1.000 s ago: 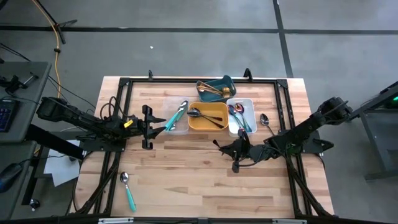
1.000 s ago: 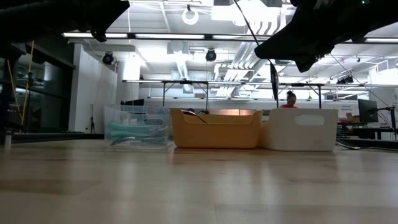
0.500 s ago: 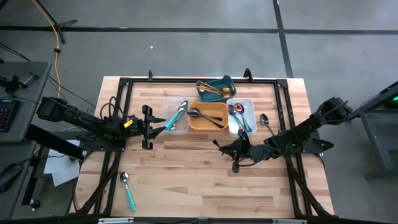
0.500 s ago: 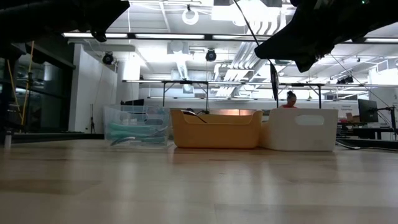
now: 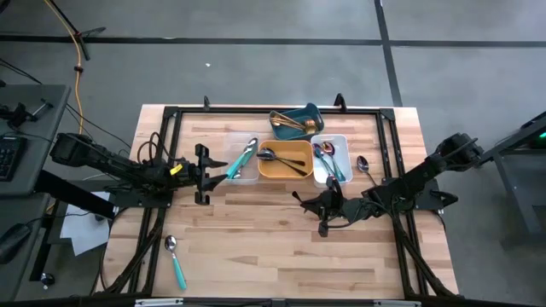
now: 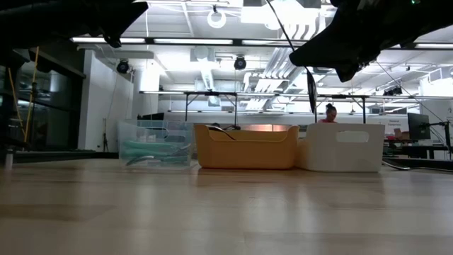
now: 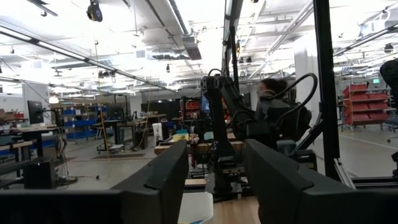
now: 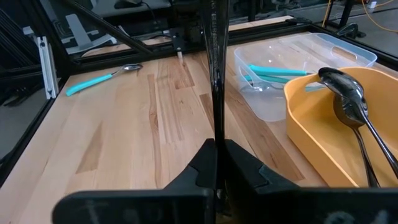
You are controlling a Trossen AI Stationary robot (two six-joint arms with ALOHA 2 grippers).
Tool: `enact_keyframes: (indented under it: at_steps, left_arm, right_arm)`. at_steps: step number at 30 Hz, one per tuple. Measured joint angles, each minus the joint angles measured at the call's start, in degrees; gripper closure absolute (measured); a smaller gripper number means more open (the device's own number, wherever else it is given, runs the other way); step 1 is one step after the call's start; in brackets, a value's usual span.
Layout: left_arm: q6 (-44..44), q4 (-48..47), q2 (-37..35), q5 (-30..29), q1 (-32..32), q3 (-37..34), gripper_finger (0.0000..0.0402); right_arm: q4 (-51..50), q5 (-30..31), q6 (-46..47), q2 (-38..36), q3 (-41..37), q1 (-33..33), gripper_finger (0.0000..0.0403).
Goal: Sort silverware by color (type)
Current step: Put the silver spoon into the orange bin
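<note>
There were no words, numbers or signs to read in any of the pictures. The trays, the spoons and the desk had no labels on them, and things in the room behind were too far off to read.

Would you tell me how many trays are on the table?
4: a clear tray on the left, a yellow tray beside it, a white tray next, and a teal tray behind them.
</note>
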Motion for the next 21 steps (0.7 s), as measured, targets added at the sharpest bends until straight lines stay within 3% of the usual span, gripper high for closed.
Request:
enact_keyframes:
  at_steps: [7, 14, 21]
  left_arm:
    - [-1.3, -0.3, 3.3, 0.0, 0.0, 2.2, 0.0196]
    - [-1.1, -0.1, 16.2, 0.2, 0.1, 9.6, 0.0168]
    - [-1.2, 0.1, 28.7, 5.0, 0.2, 17.8, 0.0167]
  right_arm:
    - [8.6, -0.3, -3.5, 1.8, 0.0, -3.1, 0.0398]
    - [25.3, -5.9, -8.1, 8.5, 0.0, -8.0, 0.0398]
    - [29.0, -8.7, -9.1, 14.6, 3.3, -9.6, 0.0398]
